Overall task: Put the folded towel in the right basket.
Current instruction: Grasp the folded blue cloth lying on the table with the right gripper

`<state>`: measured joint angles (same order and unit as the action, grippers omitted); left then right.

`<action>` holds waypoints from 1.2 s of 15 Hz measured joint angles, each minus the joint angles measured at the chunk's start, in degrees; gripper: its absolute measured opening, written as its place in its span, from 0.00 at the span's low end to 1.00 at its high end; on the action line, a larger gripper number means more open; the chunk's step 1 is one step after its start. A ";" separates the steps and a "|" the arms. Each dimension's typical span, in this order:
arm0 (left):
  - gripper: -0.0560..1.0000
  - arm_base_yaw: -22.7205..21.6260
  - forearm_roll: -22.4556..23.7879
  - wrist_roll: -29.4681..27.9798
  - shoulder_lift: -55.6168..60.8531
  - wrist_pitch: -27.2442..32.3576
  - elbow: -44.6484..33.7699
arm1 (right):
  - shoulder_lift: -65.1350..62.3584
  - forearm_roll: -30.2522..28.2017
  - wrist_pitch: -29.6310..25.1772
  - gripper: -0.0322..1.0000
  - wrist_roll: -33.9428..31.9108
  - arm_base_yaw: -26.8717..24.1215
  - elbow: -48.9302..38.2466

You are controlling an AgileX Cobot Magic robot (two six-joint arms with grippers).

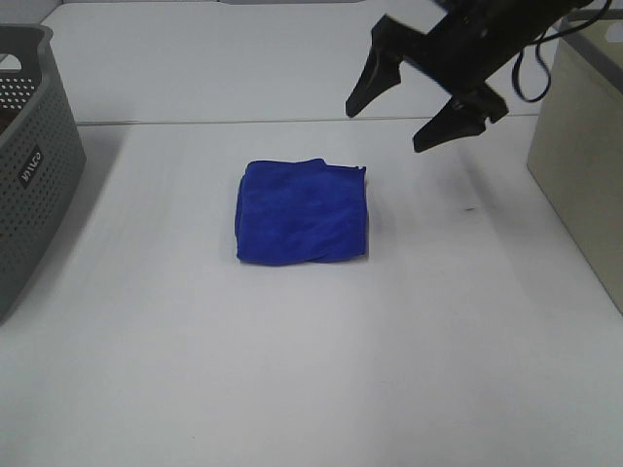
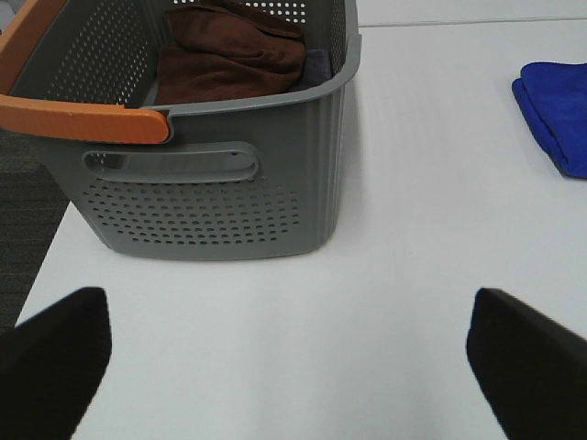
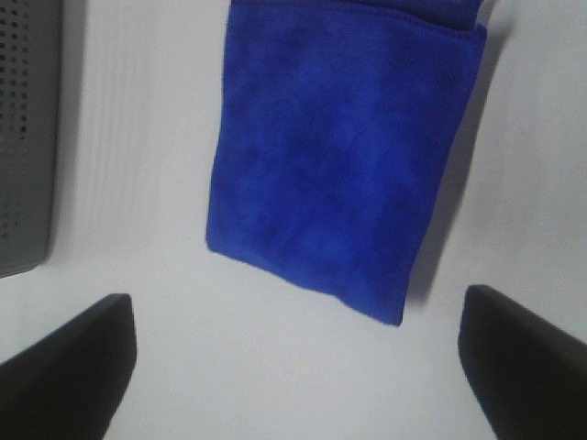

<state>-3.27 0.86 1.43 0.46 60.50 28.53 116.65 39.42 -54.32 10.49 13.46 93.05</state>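
Observation:
A folded blue towel lies flat on the white table near its middle. It also shows in the right wrist view and at the edge of the left wrist view. My right gripper is open and empty, hovering above the table to the right of and behind the towel. In the right wrist view the towel lies ahead of its spread fingers. The beige right basket stands at the table's right edge. My left gripper is open and empty, out of the high view.
A grey perforated basket stands at the left edge. In the left wrist view this basket has an orange handle and holds a brown cloth.

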 joint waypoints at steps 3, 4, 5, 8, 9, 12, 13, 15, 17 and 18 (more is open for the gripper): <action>0.98 0.00 0.00 0.00 0.00 0.00 0.00 | 11.17 0.52 0.29 0.90 0.92 0.00 7.91; 0.98 0.00 0.00 0.00 0.00 0.00 0.00 | 13.92 0.69 0.57 0.90 0.92 0.00 9.80; 0.98 0.00 0.00 0.00 0.00 0.00 0.00 | 16.10 0.69 0.57 0.90 0.92 0.00 10.77; 0.98 0.00 0.00 0.00 0.00 0.00 0.00 | 20.34 -0.17 1.09 0.90 0.92 0.00 11.00; 0.98 0.00 0.00 0.00 0.00 0.00 0.00 | 21.03 -0.57 1.60 0.90 0.86 0.00 11.00; 0.98 0.00 0.00 0.00 0.00 0.00 0.00 | 21.77 0.17 2.64 0.89 0.74 0.00 11.12; 0.98 0.00 0.00 0.00 0.00 0.00 0.00 | 22.06 0.86 2.64 0.89 0.74 0.00 11.29; 0.98 0.00 0.00 0.00 0.00 0.00 0.00 | 23.38 3.95 3.04 0.88 0.74 0.80 11.80; 0.98 0.00 0.00 0.00 0.00 0.00 0.00 | 24.12 5.84 4.81 0.85 0.74 3.72 12.15; 0.98 0.00 0.00 0.00 0.00 0.00 0.00 | 24.52 7.05 6.13 0.80 0.74 5.56 12.26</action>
<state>-3.27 0.86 1.43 0.46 60.50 28.53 141.18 46.47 -48.19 11.23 19.02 105.31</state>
